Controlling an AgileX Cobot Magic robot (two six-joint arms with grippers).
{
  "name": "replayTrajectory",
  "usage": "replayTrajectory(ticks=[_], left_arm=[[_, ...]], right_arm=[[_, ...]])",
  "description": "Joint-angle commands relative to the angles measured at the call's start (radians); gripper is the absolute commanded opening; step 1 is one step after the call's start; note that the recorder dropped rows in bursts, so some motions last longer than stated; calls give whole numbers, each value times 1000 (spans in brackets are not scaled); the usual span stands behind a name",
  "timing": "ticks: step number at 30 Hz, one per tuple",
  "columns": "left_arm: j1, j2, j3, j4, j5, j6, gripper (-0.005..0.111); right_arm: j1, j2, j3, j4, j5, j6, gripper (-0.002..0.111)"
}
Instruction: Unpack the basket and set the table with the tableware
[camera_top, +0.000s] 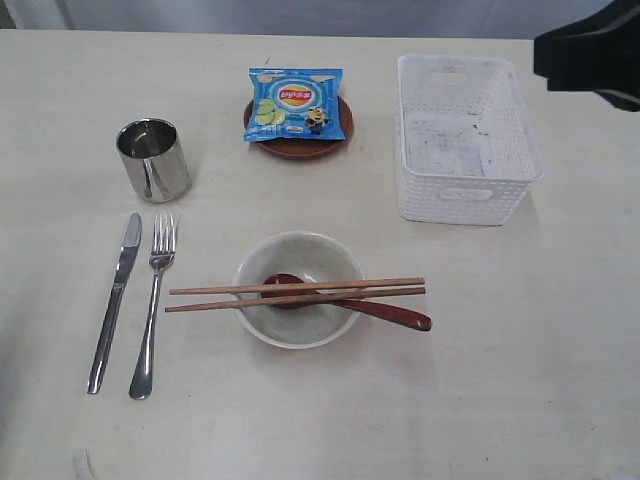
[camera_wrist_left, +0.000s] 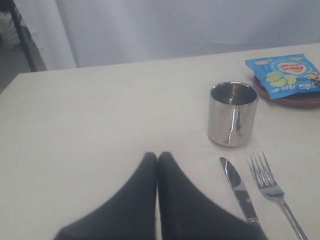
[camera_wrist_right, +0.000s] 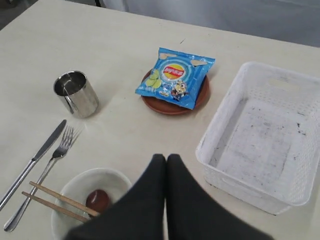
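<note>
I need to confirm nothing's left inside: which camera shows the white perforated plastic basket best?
The right wrist view: the white perforated plastic basket fills much of it, its scuffed floor seen with nothing on it. The exterior view shows it whole but smaller, also empty. The left wrist view misses it.

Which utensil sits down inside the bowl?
The dark red spoon; the chopsticks only bridge the bowl, and the knife and fork lie on the table.

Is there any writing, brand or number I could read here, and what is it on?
On the blue snack packet, which lies on the brown plate: a red and yellow logo and some small print, all too blurred to read.
Nothing else in view shows any text.
</note>
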Motion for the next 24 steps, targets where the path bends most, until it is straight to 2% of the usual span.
replayTrajectory(ticks=[1, 5, 13, 19, 24], left_arm=[[-5, -2, 2, 3, -1, -2, 0], [-5, -2, 2, 3, -1, -2, 0], [-5, -2, 2, 3, -1, -2, 0], [-5, -2, 2, 3, -1, -2, 0], [-5, -2, 2, 3, -1, -2, 0]], right_arm=[[-105, -93, 37, -7, -13, 3, 0], [-269, -187, 103, 11, -25, 3, 0], [-478, -453, 307, -1, -110, -25, 0], [-503, -663, 465, -14, -260, -28, 0], [-503, -792, 582, -14, -304, -61, 0]])
